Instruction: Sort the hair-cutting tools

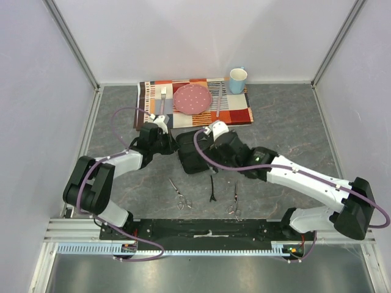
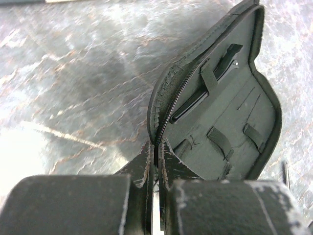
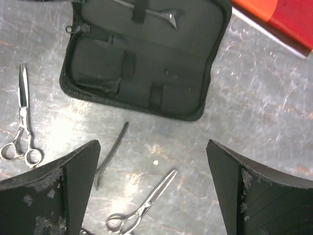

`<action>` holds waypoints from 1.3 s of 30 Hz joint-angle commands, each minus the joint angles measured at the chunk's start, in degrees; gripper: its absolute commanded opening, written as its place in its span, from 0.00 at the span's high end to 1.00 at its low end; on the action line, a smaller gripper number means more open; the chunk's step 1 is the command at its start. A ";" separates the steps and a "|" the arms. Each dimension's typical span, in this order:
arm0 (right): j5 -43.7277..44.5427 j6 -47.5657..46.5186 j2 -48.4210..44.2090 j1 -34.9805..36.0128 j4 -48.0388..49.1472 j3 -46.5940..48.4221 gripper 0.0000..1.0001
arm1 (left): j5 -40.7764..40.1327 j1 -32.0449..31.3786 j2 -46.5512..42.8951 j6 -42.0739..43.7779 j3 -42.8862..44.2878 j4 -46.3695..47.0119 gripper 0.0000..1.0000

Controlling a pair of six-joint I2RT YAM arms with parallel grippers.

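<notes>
The black zip case lies open mid-table. My left gripper is shut on the zipper edge of its lid and holds the lid up. One black hair clip sits under a strap inside; it also shows in the right wrist view. My right gripper is open and empty, hovering above the case's near edge. On the table in front lie one pair of silver scissors, a loose black clip, and a second pair of scissors.
A striped placemat at the back holds a fork, a pink plate and a knife. A blue mug stands at its right corner. Walls close in the table's left, back and right.
</notes>
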 commanded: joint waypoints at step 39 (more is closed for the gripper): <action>13.73 46.94 20.29 16.04 0.49 -6.96 0.48 | -28.53 -2.99 -18.63 -15.66 -7.99 -7.61 0.98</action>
